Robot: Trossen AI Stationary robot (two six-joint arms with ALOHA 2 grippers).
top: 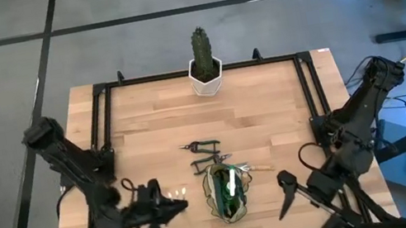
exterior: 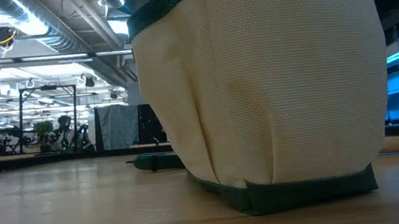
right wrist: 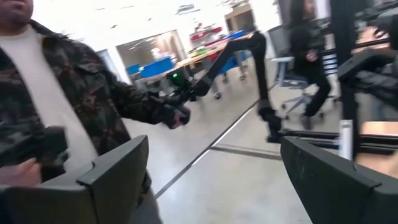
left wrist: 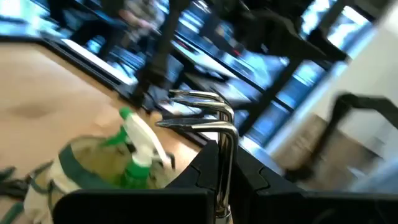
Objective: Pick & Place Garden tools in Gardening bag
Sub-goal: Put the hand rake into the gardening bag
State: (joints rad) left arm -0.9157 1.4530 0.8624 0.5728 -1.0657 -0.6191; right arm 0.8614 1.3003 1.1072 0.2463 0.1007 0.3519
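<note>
The olive-green and tan gardening bag (top: 229,193) stands on its base near the table's front edge and fills the low view (exterior: 265,89). The green sprayer (left wrist: 138,155) stands inside it. My left gripper (top: 176,207), just left of the bag, is shut on a metal fork (left wrist: 205,112). Two dark pruning shears (top: 200,145) lie flat behind the bag. A wooden handle (top: 260,168) lies at the bag's right. My right gripper (top: 284,194) hangs open and empty to the right of the bag. My left gripper pinches the fork's metal shank (left wrist: 225,155) between its two fingers, below the tines. The fingers come level from the table's left and lie along the fork. The tines (left wrist: 196,102) stick out forward toward the bag, clear of the table. The gripper hides the fork's handle.
A green cactus in a white pot (top: 205,67) stands at the far edge's middle. A black frame (top: 104,123) rims the table. A person in a dark patterned jacket (right wrist: 68,106) stands close by, off the table, at the left of the right wrist view. Bare wood lies left and far right.
</note>
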